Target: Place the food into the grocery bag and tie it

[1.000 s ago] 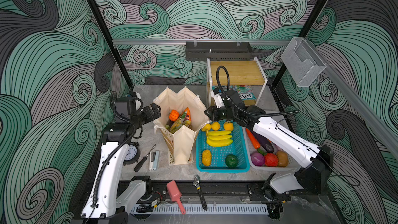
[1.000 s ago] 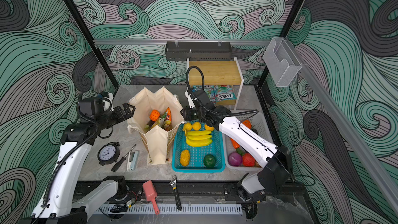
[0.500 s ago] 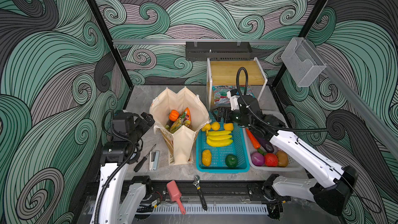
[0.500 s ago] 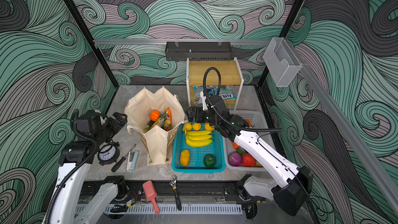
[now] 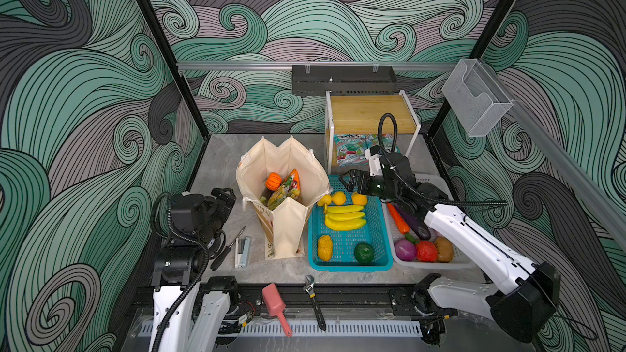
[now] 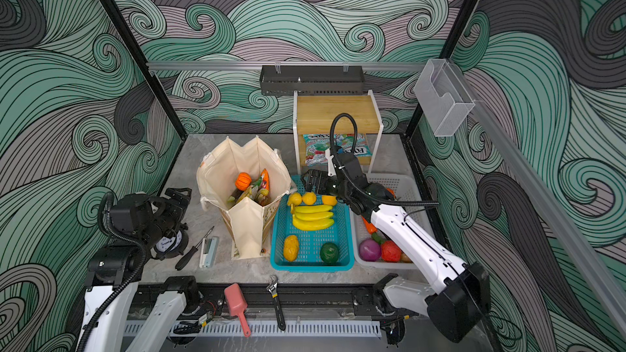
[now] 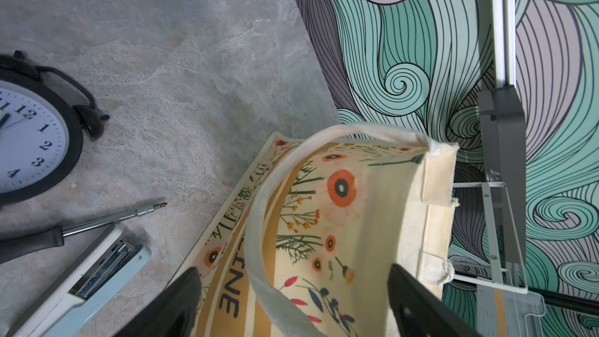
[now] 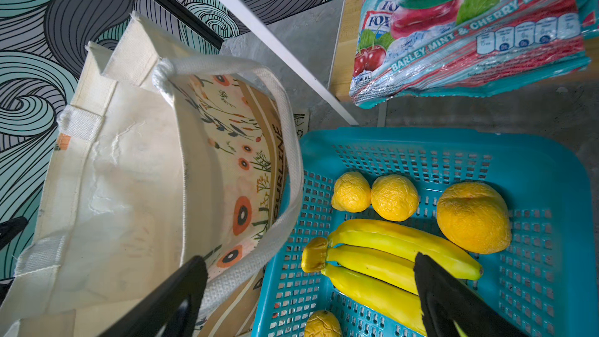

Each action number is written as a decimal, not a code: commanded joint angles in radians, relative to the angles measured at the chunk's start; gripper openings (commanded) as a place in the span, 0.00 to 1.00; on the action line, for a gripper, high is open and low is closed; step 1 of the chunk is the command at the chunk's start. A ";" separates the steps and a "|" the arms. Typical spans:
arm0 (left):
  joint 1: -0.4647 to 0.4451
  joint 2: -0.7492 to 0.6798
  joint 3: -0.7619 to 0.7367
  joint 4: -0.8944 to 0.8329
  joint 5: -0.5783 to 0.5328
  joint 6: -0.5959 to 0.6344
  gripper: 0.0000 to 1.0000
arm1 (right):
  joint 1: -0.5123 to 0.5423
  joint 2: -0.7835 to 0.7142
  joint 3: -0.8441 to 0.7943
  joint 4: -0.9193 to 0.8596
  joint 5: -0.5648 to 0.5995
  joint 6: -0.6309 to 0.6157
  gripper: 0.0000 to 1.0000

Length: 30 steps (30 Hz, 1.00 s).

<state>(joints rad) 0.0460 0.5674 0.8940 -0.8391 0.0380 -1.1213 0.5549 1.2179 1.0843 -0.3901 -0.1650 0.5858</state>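
Observation:
The grocery bag (image 5: pixel 288 231) stands open mid-table in both top views, cream with a floral side (image 7: pixel 340 222). Inside lie a ribbed orange fruit (image 5: pixel 273 181) and glossy candy packets (image 5: pixel 292 182). My left gripper (image 5: pixel 225 198) hangs open just left of the bag. In the left wrist view the bag's white handle (image 7: pixel 259 222) loops loosely between the spread fingers (image 7: pixel 175 306). My right gripper (image 5: pixel 350 181) is open at the bag's right side, over the far end of the teal basket (image 8: pixel 551 163). More food sits in that basket: yellow round fruits (image 8: pixel 393 197) and an orange (image 8: pixel 473 218).
Bananas (image 5: pixel 343 218), a pear-like fruit (image 5: pixel 324 248) and a green fruit (image 5: pixel 364 252) also lie in the teal basket. A white basket (image 5: pixel 433 264) of vegetables is at the right. Behind stands a shelf rack (image 5: pixel 372 113) over a candy packet (image 5: pixel 352 154). Clock (image 6: pixel 167 243), screwdriver (image 5: pixel 227 247) and stapler (image 5: pixel 243 252) lie left.
My left gripper has drawn away from the bag's left rim, toward the front left. My right gripper has pulled slightly right, off the bag's rim, and the right arm's elbow has swung outward.

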 commanded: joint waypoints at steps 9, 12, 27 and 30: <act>0.009 -0.026 -0.395 0.436 0.262 -0.390 0.86 | -0.023 -0.029 -0.047 0.071 -0.039 0.019 1.00; 0.009 -0.006 -0.448 0.545 0.256 -0.396 0.86 | -0.023 -0.031 -0.051 0.074 -0.041 0.017 0.99; 0.005 0.053 -0.412 0.609 0.385 -0.479 0.69 | -0.023 0.016 -0.055 0.097 -0.061 0.025 0.99; 0.005 0.055 -0.423 0.612 0.362 -0.488 0.54 | -0.023 0.022 -0.061 0.114 -0.066 0.033 0.99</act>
<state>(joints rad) 0.0460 0.6201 0.4587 -0.2649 0.3706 -1.5795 0.5346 1.2316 1.0325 -0.3073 -0.2184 0.6075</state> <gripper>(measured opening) 0.575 0.994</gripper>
